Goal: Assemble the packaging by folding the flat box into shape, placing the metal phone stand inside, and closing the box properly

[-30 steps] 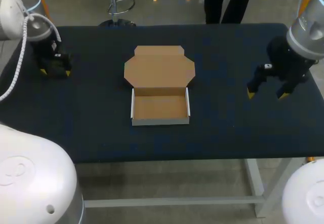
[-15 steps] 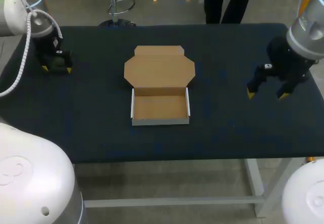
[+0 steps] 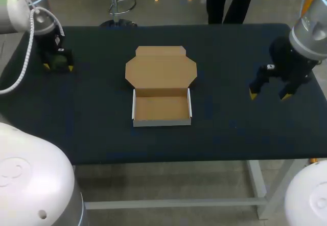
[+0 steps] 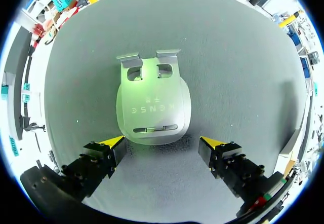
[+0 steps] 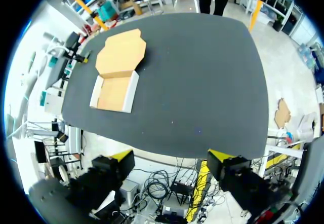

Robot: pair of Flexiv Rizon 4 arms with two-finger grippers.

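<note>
**Two worries: a slip and a bump**

Left gripper [image 4: 163,144] is hanging wide open and empty over the phone stand [image 4: 152,105] at the far left corner of the table [image 3: 230,57]. Its smooth, rounded metal could be slipping if the fingers are pinching its curved sides. Right gripper [image 5: 170,157] is waiting open and empty near the right edge. The box [image 3: 162,122], thin brown cardboard, is sitting mid-table with its lid [image 3: 161,70] lying back; a bump could be squashing it.

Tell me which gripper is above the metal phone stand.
The left gripper: the metal phone stand lies just ahead of its open fingers. The right gripper hangs over the table far from it.
</note>
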